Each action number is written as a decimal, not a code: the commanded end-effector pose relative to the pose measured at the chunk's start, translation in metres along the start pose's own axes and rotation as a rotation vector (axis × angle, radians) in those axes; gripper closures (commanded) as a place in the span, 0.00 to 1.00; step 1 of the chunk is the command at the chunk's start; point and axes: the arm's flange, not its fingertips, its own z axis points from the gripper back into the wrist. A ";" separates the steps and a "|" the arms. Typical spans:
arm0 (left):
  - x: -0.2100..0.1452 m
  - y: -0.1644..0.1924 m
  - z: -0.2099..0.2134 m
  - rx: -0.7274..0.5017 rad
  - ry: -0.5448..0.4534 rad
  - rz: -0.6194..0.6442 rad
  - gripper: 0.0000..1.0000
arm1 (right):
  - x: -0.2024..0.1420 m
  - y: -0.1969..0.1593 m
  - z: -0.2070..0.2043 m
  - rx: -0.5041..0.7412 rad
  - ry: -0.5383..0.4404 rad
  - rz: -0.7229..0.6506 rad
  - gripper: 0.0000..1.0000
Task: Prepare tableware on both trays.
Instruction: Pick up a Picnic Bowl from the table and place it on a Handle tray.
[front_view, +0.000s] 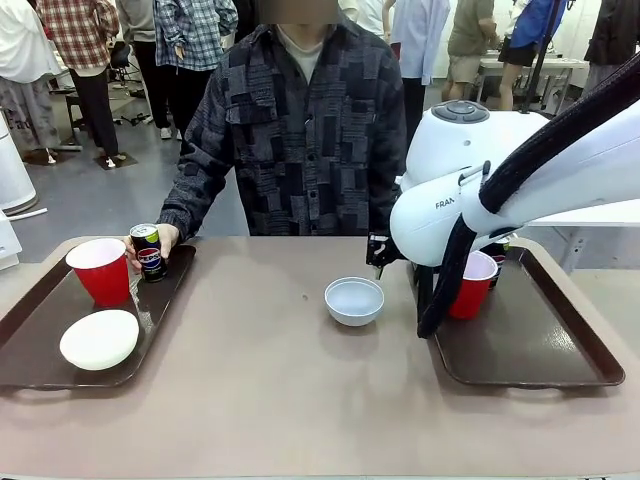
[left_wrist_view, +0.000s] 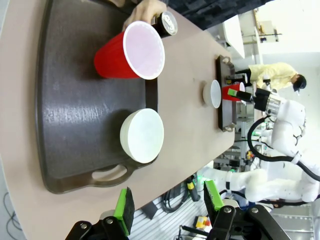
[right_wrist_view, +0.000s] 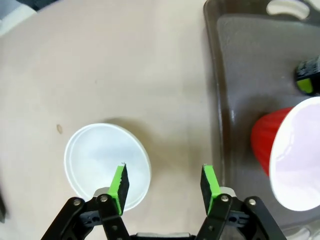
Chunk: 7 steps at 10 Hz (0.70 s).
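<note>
Right gripper (right_wrist_view: 164, 175) hangs open over the worktop (front_view: 300, 400), between the grey-blue bowl (front_view: 354, 300) and the right tray (front_view: 530, 350), which carries a red cup (front_view: 472, 285) and a can (right_wrist_view: 306, 77). Left gripper (left_wrist_view: 167, 197) is open off to the side of the left tray (front_view: 30, 350), which holds a second red cup (front_view: 100, 270), a white bowl (front_view: 99, 339), and a Pepsi can (front_view: 148, 252) gripped by a person's hand (front_view: 162, 240).

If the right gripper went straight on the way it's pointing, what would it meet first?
Probably the pale grey-blue bowl: the open right gripper points down at the table, one fingertip over the bowl's rim, the other over bare tabletop beside the tray. Height above them is hard to judge.
</note>
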 end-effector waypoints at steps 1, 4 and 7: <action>0.000 -0.001 0.001 -0.002 -0.004 0.000 0.26 | -0.004 0.003 -0.012 0.048 0.055 0.033 0.25; 0.000 -0.001 0.001 -0.002 -0.004 0.000 0.26 | 0.002 0.003 -0.037 0.022 0.091 0.085 0.25; 0.000 -0.001 0.001 -0.002 -0.004 0.000 0.26 | 0.008 0.001 -0.047 0.026 0.121 0.073 1.00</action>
